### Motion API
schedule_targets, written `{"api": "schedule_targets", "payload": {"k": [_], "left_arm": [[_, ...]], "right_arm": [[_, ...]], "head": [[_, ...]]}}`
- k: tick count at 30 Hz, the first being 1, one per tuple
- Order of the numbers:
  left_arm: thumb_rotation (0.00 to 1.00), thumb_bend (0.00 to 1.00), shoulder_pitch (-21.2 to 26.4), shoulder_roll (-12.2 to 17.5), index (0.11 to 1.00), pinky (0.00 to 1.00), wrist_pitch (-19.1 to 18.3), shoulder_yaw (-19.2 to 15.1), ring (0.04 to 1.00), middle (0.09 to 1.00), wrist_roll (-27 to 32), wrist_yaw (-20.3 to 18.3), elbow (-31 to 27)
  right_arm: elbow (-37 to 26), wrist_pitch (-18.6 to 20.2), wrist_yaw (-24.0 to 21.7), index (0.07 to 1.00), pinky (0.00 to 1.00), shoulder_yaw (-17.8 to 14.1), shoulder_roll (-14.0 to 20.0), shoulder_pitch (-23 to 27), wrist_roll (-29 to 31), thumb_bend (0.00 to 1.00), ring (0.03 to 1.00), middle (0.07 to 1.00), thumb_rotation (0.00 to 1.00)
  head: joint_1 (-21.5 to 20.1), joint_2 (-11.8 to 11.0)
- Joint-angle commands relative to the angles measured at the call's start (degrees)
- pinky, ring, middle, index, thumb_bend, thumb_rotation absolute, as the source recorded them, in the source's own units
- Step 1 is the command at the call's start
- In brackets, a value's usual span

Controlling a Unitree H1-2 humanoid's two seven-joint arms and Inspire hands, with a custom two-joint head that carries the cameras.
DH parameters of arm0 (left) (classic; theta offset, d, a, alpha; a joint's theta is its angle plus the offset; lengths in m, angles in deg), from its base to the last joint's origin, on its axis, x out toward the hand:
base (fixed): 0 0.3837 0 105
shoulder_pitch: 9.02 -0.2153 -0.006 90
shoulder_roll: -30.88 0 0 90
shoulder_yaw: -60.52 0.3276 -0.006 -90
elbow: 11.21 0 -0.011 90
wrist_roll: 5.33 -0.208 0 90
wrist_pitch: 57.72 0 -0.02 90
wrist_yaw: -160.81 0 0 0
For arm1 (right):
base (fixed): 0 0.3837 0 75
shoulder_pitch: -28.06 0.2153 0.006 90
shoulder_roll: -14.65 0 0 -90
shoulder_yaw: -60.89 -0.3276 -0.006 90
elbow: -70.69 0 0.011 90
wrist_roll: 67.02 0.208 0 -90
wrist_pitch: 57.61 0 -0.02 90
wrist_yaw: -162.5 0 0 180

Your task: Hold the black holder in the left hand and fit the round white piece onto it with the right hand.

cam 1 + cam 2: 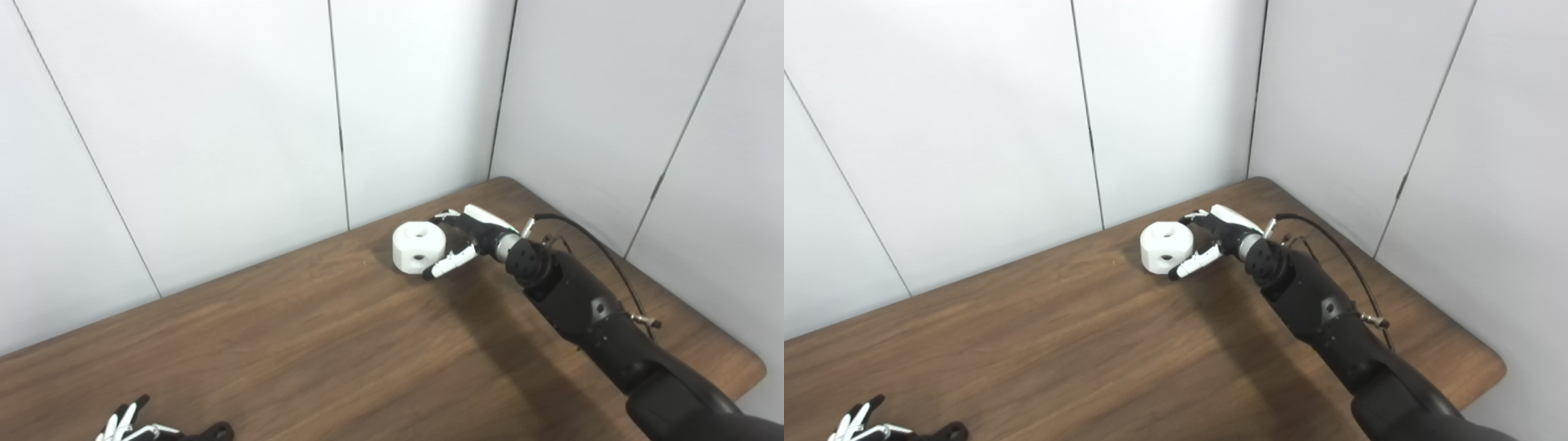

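Table point(318, 343): brown wood, set into a white-panel corner; far right corner rounded. R arm point(588, 312) comes in from bottom right, reaching diagonally toward the far edge. White piece point(418, 245): round, squat, w/ a hole on top and another in its near side face; sits on the surface near the far edge, right of centre, well short of the far right corner. R hand point(468, 240) is just right of it, fingers spread — one point(450, 262) runs along the near side, the others reach round the far side, so the hand brackets the piece. Can't tell if contact is made; looks not yet gripped, hand open, holding nothing. L hand point(131, 427) is at the near left, cut by the bottom frame; only fingertips show, apart-looking, but open vs closed can't be told. A dark bit point(214, 432) just beside it may be the holder — too cropped to say. Key relation: piece lies to the left of the R hand's palm, top hole axis upright; R hand by far the nearer, L hand well apart across the surface. Judgement: step is the R-hand grasp; next needs fingers closing on the sides, keeping the holes clear for fitting.
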Motion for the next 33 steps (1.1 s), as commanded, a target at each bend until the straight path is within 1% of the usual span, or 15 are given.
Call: {"api": "schedule_targets", "payload": {"k": [1, 3, 6, 8, 14, 17, 20, 24, 30, 33], "left_arm": [[0.04, 0.51, -3.05, 0.89, 0.480, 1.00, 0.31, -0.01, 1.000, 0.949, -0.77, 0.97, 1.81], [0.04, 0.51, -3.01, 0.88, 0.480, 1.00, 0.23, 0.04, 1.000, 0.947, -1.03, 1.08, 1.88], [0.04, 0.51, -3.03, 0.78, 0.480, 1.00, 0.05, -0.02, 1.000, 0.949, -0.98, 0.87, 1.81], [0.04, 0.51, -3.06, 0.73, 0.480, 1.00, -0.10, 0.00, 1.000, 0.950, -1.13, 0.80, 1.72], [0.04, 0.51, -3.19, 0.57, 0.480, 1.00, -0.02, -0.14, 1.000, 0.949, -0.79, 0.71, 1.65], [0.04, 0.51, -3.24, 0.54, 0.480, 1.00, 0.00, -0.13, 1.000, 0.947, -0.93, 0.82, 1.63], [0.04, 0.51, -3.25, 0.48, 0.480, 1.00, 0.09, -0.03, 1.000, 0.946, -1.23, 1.10, 1.81], [0.04, 0.51, -3.30, 0.27, 0.480, 1.00, 0.15, -0.04, 1.000, 0.945, -1.30, 1.35, 1.87], [0.04, 0.51, -3.38, 0.01, 0.480, 1.00, -0.31, -0.10, 1.000, 0.950, -1.37, 0.96, 1.47], [0.04, 0.51, -3.47, -0.04, 0.479, 1.00, -0.30, -0.26, 1.000, 0.950, -1.42, 0.85, 1.31]], "right_arm": [[-0.11, -2.48, 1.70, 0.869, 0.98, -0.55, 1.18, 2.81, 0.13, 1.00, 1.000, 1.000, 0.39], [0.50, -3.13, 1.85, 0.860, 0.98, -0.55, 1.02, 2.95, 0.17, 1.00, 1.000, 1.000, 0.40], [-0.10, -2.99, 1.70, 0.857, 0.99, -0.36, 0.94, 3.01, -0.21, 1.00, 1.000, 1.000, 0.41], [-0.42, -2.46, 1.62, 0.866, 0.99, -0.39, 0.78, 3.08, -0.26, 1.00, 1.000, 1.000, 0.40], [-3.36, 1.02, 1.01, 0.881, 1.00, -0.44, 0.21, 2.80, -0.63, 1.00, 1.000, 1.000, 0.38], [-2.80, 1.14, 1.08, 0.890, 1.00, -0.22, 0.12, 2.97, -0.76, 1.00, 1.000, 0.998, 0.39], [-4.16, 1.86, 0.83, 0.906, 1.00, -0.06, 0.05, 2.75, -1.03, 1.00, 1.000, 0.989, 0.39], [-4.81, 1.19, 1.33, 0.894, 1.00, 0.40, -0.04, 2.70, -1.56, 1.00, 1.000, 0.984, 0.40], [-5.91, 1.92, 0.51, 0.895, 1.00, 1.38, 0.04, 3.25, -2.40, 1.00, 1.000, 0.978, 0.41], [-4.86, 1.22, 0.57, 0.893, 1.00, 1.63, -0.08, 3.68, -2.24, 1.00, 1.000, 0.976, 0.42]], "head": [[-0.01, 0.05], [0.02, 0.00], [0.13, -0.03], [0.18, -0.06], [0.49, -0.03], [0.61, 0.00], [0.75, 0.03], [0.97, 0.03], [1.35, 0.10], [1.41, 0.12]]}}
